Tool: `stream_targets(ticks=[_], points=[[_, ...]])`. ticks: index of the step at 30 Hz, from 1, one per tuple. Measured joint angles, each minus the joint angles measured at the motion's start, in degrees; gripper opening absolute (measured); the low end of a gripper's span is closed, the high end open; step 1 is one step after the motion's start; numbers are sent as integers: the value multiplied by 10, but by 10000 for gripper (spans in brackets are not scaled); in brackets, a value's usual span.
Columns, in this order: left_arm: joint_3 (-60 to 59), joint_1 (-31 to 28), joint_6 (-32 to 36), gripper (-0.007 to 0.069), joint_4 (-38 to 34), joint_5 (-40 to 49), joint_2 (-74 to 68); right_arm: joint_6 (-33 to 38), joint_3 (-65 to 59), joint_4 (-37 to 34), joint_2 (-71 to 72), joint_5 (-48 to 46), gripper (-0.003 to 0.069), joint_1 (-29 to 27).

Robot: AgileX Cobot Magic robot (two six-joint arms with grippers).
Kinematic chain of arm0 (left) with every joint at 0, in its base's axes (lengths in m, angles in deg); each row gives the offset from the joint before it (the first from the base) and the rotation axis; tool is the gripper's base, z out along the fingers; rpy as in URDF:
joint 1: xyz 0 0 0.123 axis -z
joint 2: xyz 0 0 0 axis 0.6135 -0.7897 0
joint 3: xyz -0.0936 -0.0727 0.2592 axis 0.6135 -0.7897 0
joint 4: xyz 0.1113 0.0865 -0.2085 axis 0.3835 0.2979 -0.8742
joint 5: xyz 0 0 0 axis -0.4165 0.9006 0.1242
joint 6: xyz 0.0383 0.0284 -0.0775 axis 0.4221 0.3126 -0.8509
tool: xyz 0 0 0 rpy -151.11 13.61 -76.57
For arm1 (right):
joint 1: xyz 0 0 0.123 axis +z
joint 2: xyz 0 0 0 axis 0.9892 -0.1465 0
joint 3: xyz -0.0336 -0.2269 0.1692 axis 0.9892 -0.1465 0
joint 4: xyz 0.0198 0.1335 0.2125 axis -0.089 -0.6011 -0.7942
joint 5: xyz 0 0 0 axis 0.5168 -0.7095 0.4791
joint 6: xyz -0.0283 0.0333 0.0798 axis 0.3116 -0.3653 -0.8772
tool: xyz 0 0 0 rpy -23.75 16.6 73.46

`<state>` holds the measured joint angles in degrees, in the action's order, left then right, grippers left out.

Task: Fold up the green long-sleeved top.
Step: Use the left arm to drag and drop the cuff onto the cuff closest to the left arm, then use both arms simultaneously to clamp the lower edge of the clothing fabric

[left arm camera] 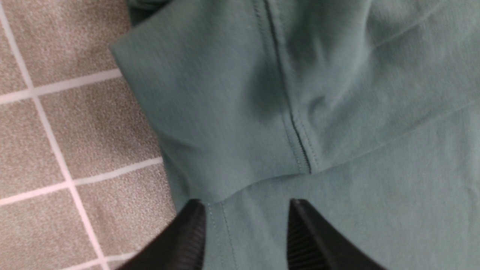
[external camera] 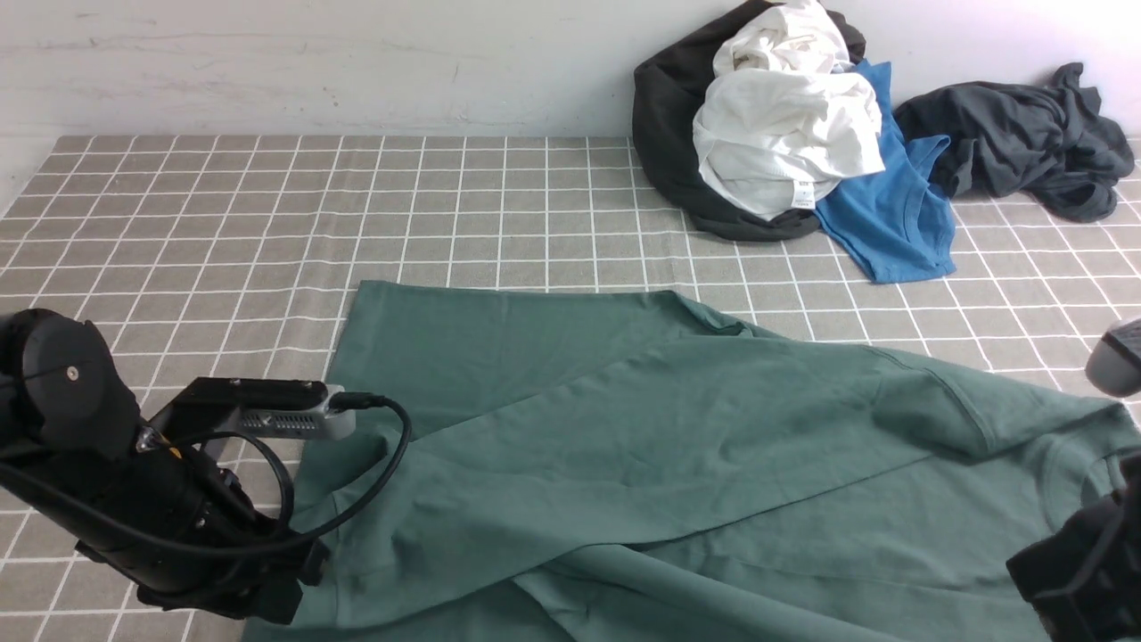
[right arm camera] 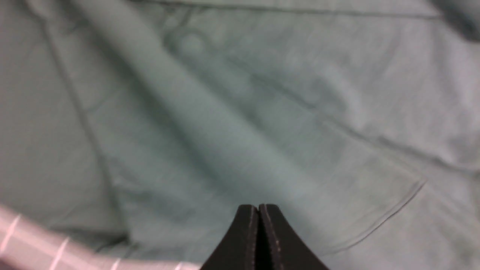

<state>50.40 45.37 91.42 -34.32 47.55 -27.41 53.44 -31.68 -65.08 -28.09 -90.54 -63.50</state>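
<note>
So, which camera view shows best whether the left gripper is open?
The left wrist view: the left gripper has its two fingers plainly apart over the green top. The front view shows only that arm's body, its fingertips hidden behind it. The right wrist view shows nothing of it.

The right gripper (right arm camera: 258, 207), jaws pressed together, hangs over the creased green long-sleeved top (right arm camera: 232, 112). A blurred strip of checked worktop (right arm camera: 37, 240) shows beyond the cloth's edge.
</note>
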Motion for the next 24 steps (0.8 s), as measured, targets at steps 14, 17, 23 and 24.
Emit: stream_targets(ticks=[14, 17, 23, 24], points=[[-74, 313, 131, 444, 85, 106, 97, 47, 4, -76, 67, -80, -14, 27], [-118, 384, 138, 444, 142, 89, 96, 48, 4, -70, 79, -81, -14, 34], [-173, 446, 133, 444, 187, 10, 79, 49, 5, -59, 86, -83, -14, 34], [-177, 447, 132, 444, 195, 2, 77, 49, 5, -59, 86, -83, -14, 34]])
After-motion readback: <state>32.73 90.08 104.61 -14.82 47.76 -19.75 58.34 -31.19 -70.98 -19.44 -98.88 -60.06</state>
